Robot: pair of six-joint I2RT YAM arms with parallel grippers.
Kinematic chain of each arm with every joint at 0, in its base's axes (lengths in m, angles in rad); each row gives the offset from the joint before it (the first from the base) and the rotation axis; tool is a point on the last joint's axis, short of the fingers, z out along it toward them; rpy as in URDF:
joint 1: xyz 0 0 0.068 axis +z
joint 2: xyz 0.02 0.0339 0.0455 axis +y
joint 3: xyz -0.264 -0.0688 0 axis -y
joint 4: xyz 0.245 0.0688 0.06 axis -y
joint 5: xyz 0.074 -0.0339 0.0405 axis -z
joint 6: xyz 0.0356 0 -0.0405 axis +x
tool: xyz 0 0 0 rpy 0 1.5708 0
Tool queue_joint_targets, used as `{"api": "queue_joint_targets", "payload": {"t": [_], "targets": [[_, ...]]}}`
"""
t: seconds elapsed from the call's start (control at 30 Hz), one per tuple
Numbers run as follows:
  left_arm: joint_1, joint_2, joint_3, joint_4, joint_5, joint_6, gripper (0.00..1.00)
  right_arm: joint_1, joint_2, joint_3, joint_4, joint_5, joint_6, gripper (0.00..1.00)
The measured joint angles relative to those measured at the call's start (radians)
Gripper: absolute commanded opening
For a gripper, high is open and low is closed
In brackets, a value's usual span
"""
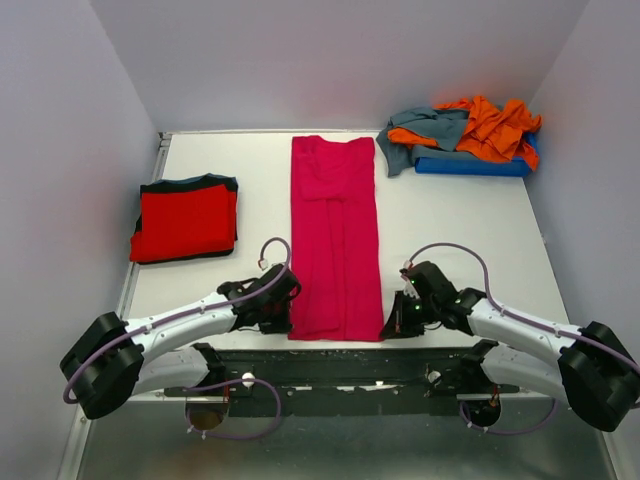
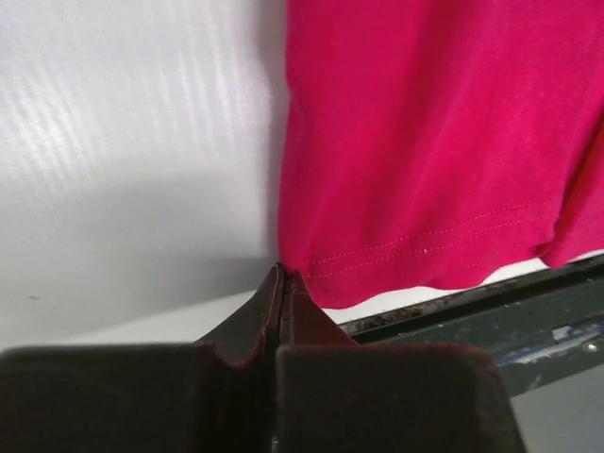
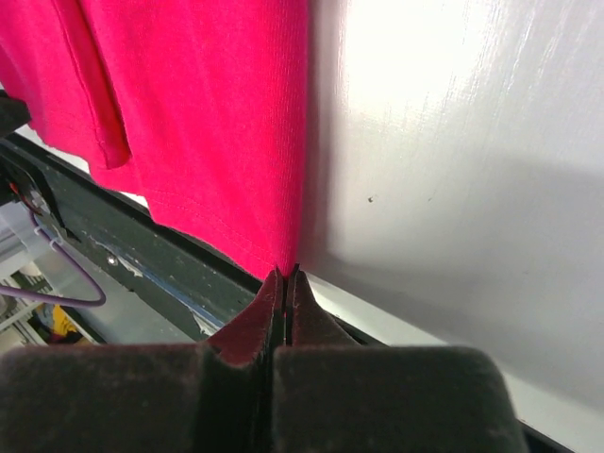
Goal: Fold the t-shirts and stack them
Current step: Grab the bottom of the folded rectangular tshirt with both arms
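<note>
Slipping hem: the chief risk, as I judge it. Each pair of fingers nips only the very tip of a near corner of the long magenta-pink cloth t-shirt [image 1: 335, 240], so a quick lift could pull the cloth free and drop that corner.
Uneven lift: if one arm rises ahead of the other, the strip would likely skew and the fold land crooked.
Drag: carrying the hem too low over the white desk [image 1: 440, 230] could rumple the layers beneath rather than lay them over.
Edge: the shirt's hem lies right by the dark metal rail [image 2: 491, 311], so a dropped corner might hang off there.
Left fingers [image 2: 253, 323]: pressed together with no gap showing, tips at the shirt's near-left corner. The bite of cloth is too slight to see clearly.
Right fingers [image 3: 247, 323]: likewise closed tight, tips at the shirt's near-right corner.
Arm pose: both arms reach low and bend inward toward the shirt's near hem, wrists down close to the desk, fingers aimed along its long edges.
Shirt: a flat narrow strip running away from the arms, sides folded in.
Other tees: a folded bright red cloth t-shirt [image 1: 185, 222] sits left of it. A heap of orange and grey-teal cloth t-shirts [image 1: 470, 128] on a blue plastic tray [image 1: 470, 166] sits to its far right.
</note>
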Motion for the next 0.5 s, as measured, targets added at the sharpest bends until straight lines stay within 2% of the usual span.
{"api": "queue_joint_targets", "payload": {"t": [0.2,0.5], "targets": [[0.002,-0.021,-0.029,0.050,0.072,-0.024,0.00,0.000,-0.025,0.000,-0.041,0.012,0.000,0.01],[0.003,-0.141,-0.035,0.031,0.109,-0.063,0.00,0.000,-0.161,0.023,-0.153,0.038,-0.003,0.01]]}}
